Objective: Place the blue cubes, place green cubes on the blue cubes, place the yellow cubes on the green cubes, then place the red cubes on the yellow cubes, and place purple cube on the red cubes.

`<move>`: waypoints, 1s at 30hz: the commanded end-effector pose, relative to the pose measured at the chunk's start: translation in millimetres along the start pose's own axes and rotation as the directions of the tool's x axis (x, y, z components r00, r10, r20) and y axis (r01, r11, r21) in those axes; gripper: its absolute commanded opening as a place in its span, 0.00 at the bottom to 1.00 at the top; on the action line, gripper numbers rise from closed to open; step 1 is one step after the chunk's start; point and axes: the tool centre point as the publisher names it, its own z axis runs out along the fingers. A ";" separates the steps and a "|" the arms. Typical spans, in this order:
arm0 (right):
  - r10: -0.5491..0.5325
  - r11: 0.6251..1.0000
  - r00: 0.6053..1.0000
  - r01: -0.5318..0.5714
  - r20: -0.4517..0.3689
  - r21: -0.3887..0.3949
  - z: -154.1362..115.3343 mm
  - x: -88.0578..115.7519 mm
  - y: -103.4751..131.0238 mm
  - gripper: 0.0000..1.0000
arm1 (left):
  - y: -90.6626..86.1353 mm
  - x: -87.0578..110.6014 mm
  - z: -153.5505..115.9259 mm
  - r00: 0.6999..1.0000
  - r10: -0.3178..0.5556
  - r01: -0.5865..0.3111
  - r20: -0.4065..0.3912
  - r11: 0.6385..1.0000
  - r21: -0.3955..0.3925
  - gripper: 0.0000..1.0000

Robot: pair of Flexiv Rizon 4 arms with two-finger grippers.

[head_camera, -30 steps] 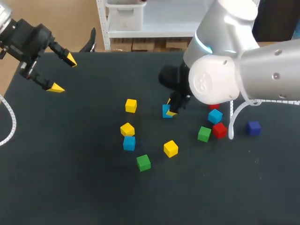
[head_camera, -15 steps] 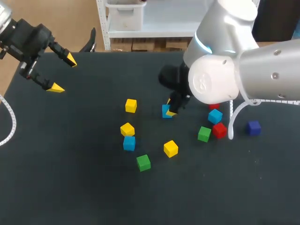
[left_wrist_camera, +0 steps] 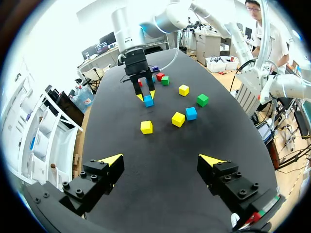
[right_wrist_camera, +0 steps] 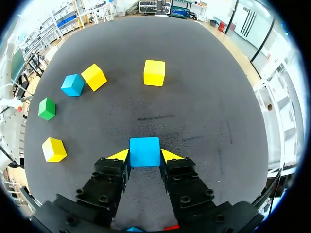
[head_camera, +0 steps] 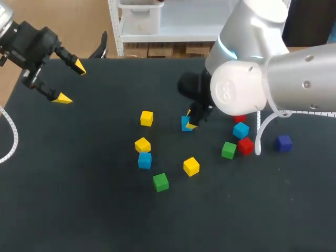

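My right gripper [right_wrist_camera: 144, 154] is shut on a blue cube [right_wrist_camera: 144, 151], one yellow tip on each side face; in the head view this cube [head_camera: 186, 124] sits mid-table under the right gripper [head_camera: 191, 119]. A second blue cube [head_camera: 144, 160] lies beside a yellow cube [head_camera: 142, 144]. A third blue cube [head_camera: 241, 129] is by a red cube [head_camera: 245, 146] and a green cube [head_camera: 228, 150]. Another green cube [head_camera: 160, 182], two more yellow cubes [head_camera: 191, 166] [head_camera: 146, 118] and the purple cube [head_camera: 284, 143] lie loose. My left gripper [head_camera: 71, 82] hangs open and empty over the far left corner.
A second red cube [head_camera: 239, 119] is mostly hidden behind my right arm. The arm's white cable [head_camera: 261, 131] loops down beside the red cube. Another white cable [head_camera: 11, 139] runs along the table's left edge. Bare black table [head_camera: 79, 199] fills the near quarter.
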 end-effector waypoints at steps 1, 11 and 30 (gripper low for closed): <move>0.002 1.000 1.000 -0.002 0.006 -0.005 0.5 0.1 -1.0 0.16 | -0.3 0.4 0.1 1.000 0.002 -0.002 -0.001 1.000 -0.002 1.00; -0.001 1.000 1.000 0.001 0.008 -0.013 2.3 0.4 0.4 0.25 | -0.3 0.4 0.1 1.000 0.002 -0.002 -0.001 1.000 -0.002 1.00; 0.001 1.000 1.000 -0.001 0.006 -0.015 1.3 0.8 -2.6 0.42 | -0.3 0.4 0.1 1.000 0.002 -0.002 -0.001 1.000 -0.002 1.00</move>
